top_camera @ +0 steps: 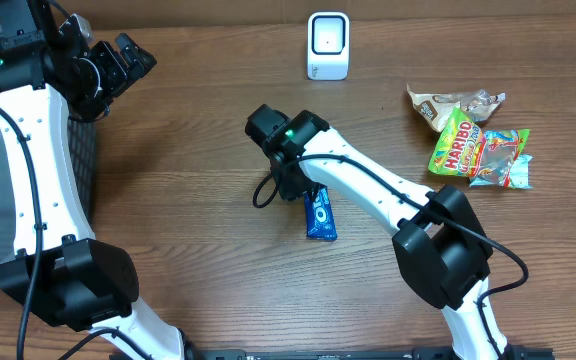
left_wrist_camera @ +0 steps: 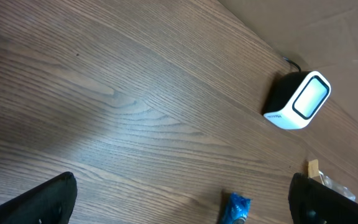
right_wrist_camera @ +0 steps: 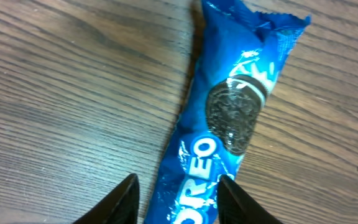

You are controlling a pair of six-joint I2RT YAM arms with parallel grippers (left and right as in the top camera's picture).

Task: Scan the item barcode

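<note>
Watching the right gripper, I'm seeing it half open and still above the Oreo pack lying flat on the table, nothing clamped yet, and I'm worrying the slick wrapper is going to skid sideways if one finger touches first.

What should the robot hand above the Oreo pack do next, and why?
Probably lower over the pack, then close the jaws. The right gripper is still above the Oreo pack, while it lies flat on the table. It likely needs a hold before carrying the pack to the white scanner.
</note>
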